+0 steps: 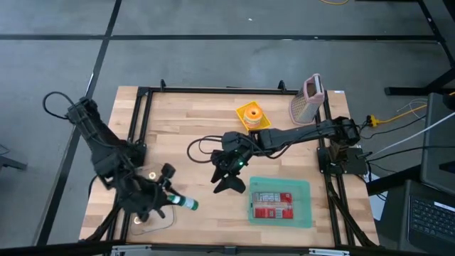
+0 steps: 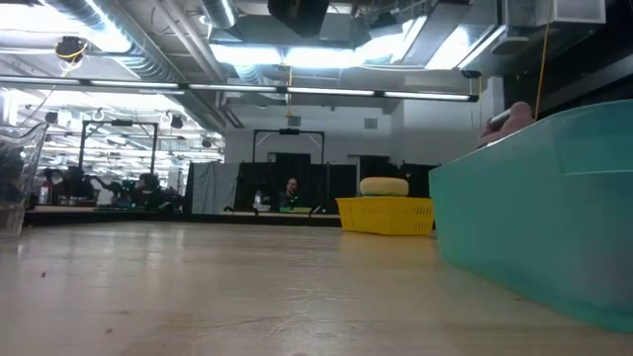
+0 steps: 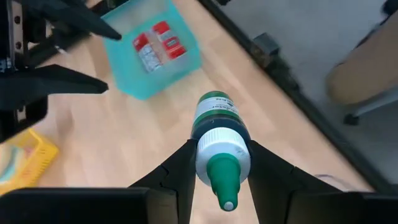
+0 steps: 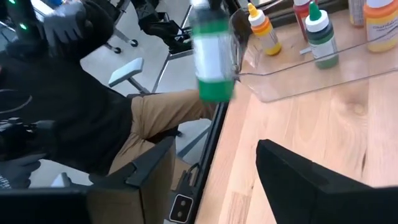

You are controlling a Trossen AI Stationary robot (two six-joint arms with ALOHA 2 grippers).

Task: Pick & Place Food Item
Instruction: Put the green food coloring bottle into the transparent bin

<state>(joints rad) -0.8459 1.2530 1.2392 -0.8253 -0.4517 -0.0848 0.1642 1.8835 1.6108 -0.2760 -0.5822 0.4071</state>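
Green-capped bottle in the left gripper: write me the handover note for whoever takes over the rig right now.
Left gripper: shut on the green-capped bottle, carried above the near left part of the table, close to the clear tray.
Right gripper: open, empty, hovering mid-table just left of the teal bin.
Teal bin holds two red-labelled packets. The clear tray shows at least four more bottles in the right wrist view. A yellow basket sits at the far side of the table.
Done: bottle picked up.
Left: carry it over, probably to the clear tray, and release.
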